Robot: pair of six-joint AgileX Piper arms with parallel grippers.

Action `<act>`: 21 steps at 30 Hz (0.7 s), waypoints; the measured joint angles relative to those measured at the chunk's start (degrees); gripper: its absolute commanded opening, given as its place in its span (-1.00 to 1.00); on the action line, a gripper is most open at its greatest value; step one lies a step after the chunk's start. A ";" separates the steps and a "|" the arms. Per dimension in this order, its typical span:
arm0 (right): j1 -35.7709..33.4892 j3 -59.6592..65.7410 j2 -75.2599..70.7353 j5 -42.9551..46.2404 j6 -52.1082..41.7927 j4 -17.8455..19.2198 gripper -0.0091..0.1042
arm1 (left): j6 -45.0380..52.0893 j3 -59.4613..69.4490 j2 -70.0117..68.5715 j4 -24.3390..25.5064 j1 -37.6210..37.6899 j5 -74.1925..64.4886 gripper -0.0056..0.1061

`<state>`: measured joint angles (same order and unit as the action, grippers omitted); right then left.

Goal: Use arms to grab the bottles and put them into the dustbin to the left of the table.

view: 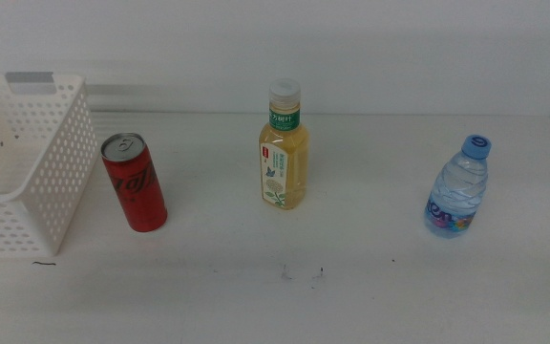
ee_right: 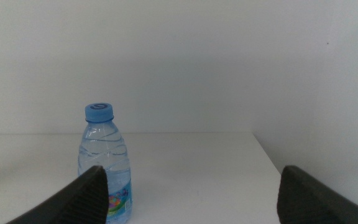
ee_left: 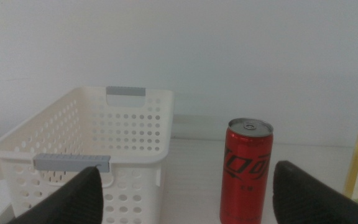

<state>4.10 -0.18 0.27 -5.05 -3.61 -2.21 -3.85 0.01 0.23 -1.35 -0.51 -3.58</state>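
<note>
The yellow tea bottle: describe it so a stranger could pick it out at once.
Start at the white perforated dustbin on the table's left side, then pass the red cola can beside it. The next container, near the table's middle, is the yellow tea bottle. It alone has yellow contents, a green neck label and a white cap; the water bottle farther right is clear with a blue cap.

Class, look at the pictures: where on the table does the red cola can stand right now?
In the middle view the red cola can stands upright on the table's left part, just right of the white dustbin and left of the yellow tea bottle.
</note>
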 measured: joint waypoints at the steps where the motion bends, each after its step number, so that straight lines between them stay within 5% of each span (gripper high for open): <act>1: 0.00 0.00 0.00 0.00 0.00 0.00 0.72 | 0.00 0.00 0.00 -0.04 0.00 0.14 0.78; 12: 0.00 0.00 0.00 0.00 0.00 0.00 0.72 | 0.00 0.00 3.55 -0.13 2.73 1.76 0.78; 21: 0.00 0.00 0.00 0.00 0.00 0.00 0.72 | -0.57 0.00 30.73 -0.13 12.66 20.19 0.78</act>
<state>4.10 -0.18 0.27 -5.05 -3.61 -2.21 -4.42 0.01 30.96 -1.48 12.15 16.61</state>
